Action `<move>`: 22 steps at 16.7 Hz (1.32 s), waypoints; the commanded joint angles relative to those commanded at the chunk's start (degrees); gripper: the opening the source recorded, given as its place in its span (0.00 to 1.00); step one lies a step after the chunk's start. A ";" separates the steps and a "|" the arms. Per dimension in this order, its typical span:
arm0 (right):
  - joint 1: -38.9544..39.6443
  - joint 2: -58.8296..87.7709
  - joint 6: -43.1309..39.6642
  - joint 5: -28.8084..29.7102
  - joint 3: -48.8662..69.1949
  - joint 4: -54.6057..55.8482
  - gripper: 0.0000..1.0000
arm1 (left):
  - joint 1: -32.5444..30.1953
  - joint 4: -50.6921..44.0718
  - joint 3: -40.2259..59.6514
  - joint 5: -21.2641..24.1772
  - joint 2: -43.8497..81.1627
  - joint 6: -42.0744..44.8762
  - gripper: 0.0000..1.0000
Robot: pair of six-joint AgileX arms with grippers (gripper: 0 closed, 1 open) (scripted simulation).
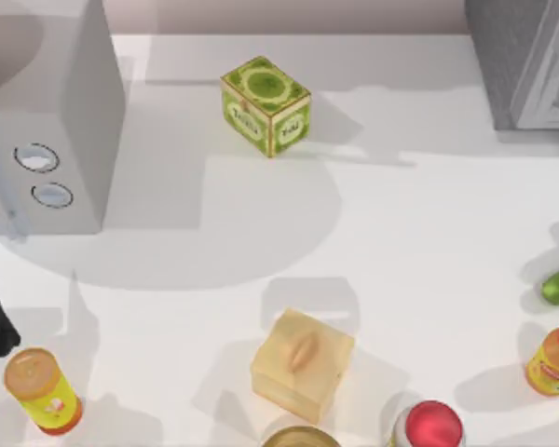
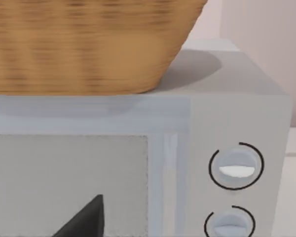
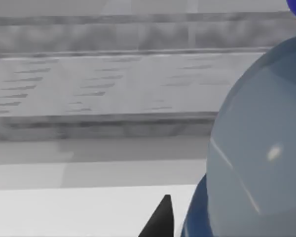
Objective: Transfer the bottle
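Bottle transfer: the bottle (image 3: 256,158) is sitting close against my right wrist camera.

I am seeing its clear bluish shoulder and a sliver of blue cap, cut off at the frame edge. One dark right fingertip (image 3: 160,219) is showing beside it; I cannot tell the grip on either gripper. My left wrist camera is facing the microwave (image 2: 138,148), carrying a wicker basket (image 2: 89,44) whose contents are hidden. A green tea box (image 1: 265,105) is standing on the bench (image 1: 429,233).

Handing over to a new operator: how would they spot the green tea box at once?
Start at the white microwave on the table's left side in the top view. To its right, near the table's far edge, stands the tea box alone. It is the green-and-cream cube; the other box, nearer the front, is plain tan.
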 joint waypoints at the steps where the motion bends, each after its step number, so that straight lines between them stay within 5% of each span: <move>1: 0.01 0.02 0.00 0.01 0.02 0.01 0.00 | 0.00 0.00 0.00 0.00 0.00 0.00 1.00; 3: 0.01 0.02 0.00 0.01 0.02 0.01 0.00 | 0.00 0.00 0.00 0.00 0.00 0.00 1.00; 16: 0.01 0.02 0.00 0.01 0.02 0.01 0.98 | 0.00 0.00 0.00 0.00 0.00 0.00 1.00; 22: 0.01 0.02 0.00 0.01 0.02 0.01 1.00 | 0.00 0.00 0.00 0.00 0.00 0.00 1.00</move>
